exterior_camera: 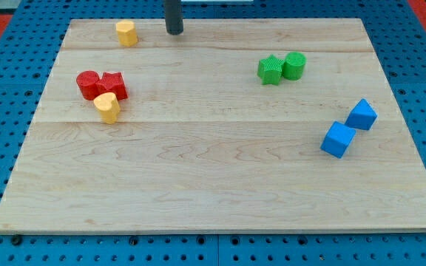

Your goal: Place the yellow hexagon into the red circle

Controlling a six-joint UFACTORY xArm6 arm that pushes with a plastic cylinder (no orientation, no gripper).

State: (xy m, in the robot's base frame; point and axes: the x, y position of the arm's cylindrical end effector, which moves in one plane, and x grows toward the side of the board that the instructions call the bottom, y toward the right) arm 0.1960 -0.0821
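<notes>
A yellow hexagon-like block (126, 33) sits near the board's top edge, left of centre. My tip (174, 32) rests on the board just to its right, a short gap apart. The red circle (89, 84) lies at the left, touching a red star-like block (113, 85) on its right. A second yellow block (108, 106), heart-like, touches the red pair from below.
A green star (270, 70) and a green cylinder (294, 66) sit together at the upper right. Two blue blocks (338, 140) (362, 114) sit at the right. The wooden board (220, 185) lies on a blue perforated table.
</notes>
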